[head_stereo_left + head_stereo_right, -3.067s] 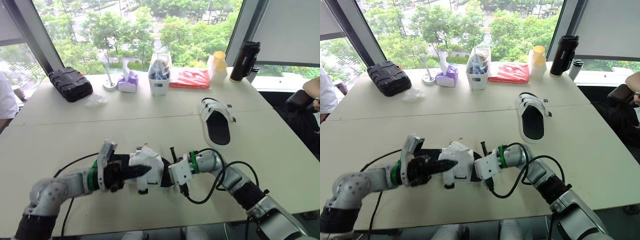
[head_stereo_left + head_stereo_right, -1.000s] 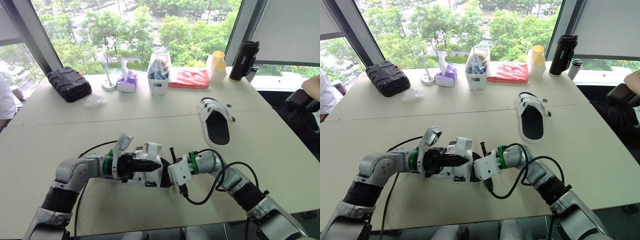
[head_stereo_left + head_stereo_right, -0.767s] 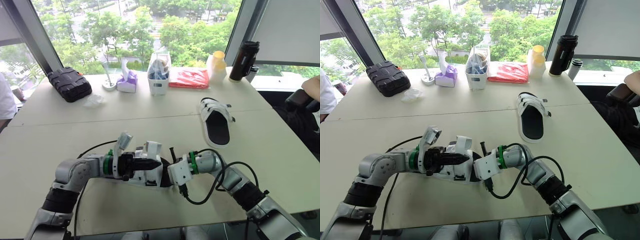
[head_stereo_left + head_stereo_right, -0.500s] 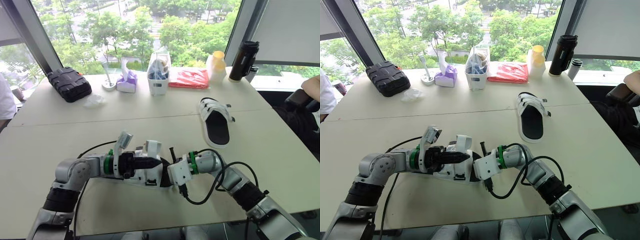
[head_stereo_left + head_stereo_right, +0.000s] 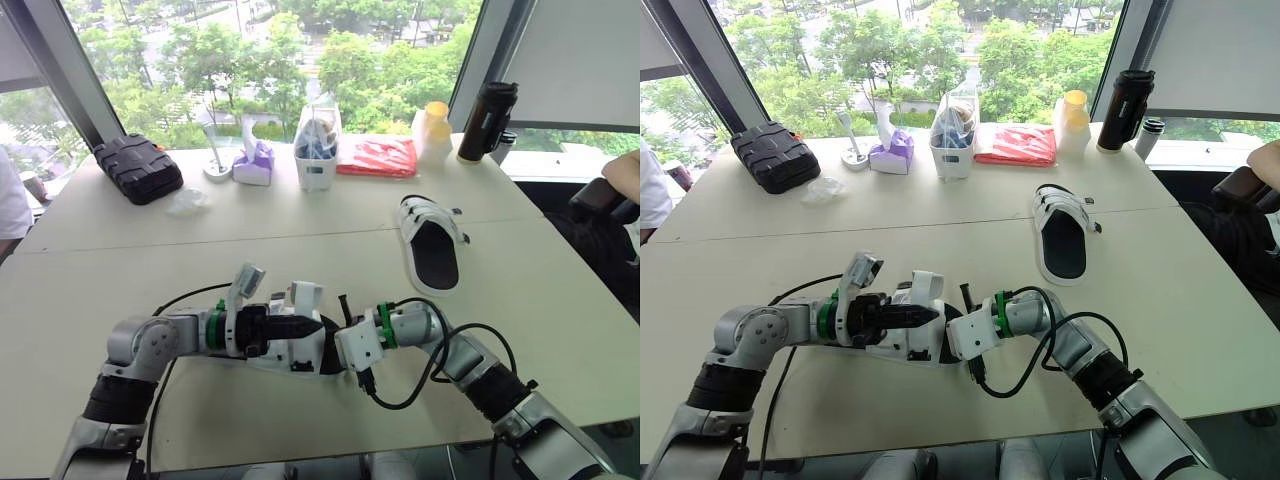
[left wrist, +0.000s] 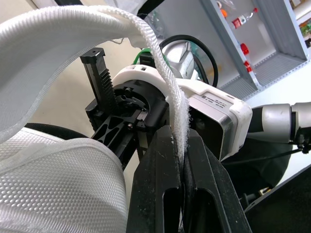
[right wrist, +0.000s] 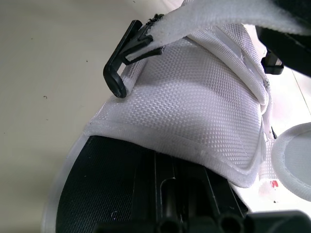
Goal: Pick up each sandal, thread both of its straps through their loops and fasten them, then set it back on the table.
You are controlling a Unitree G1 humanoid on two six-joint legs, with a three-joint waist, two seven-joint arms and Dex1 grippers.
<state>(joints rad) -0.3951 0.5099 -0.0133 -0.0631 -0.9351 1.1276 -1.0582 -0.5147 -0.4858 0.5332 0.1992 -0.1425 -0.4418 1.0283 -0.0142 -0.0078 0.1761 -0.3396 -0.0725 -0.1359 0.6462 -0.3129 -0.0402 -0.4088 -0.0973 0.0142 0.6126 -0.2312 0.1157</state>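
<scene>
Left gripper (image 5: 303,324): against the frame three seconds back, now lying further in over the near sandal (image 5: 296,353), forearm swung inward; hardly shifting over the last half-second. Its fingers (image 6: 158,194) are pinching a white strap (image 6: 164,63) of that sandal, closed tight on it. Right gripper (image 5: 338,345): pressing at the sandal's right end; whether it is clamping cannot be told. Near sandal: sitting at the table's (image 5: 150,250) near side between both grippers, black loop (image 7: 119,73) standing off its white upper. Second sandal (image 5: 435,245): resting sole-down further back to the right, well apart
</scene>
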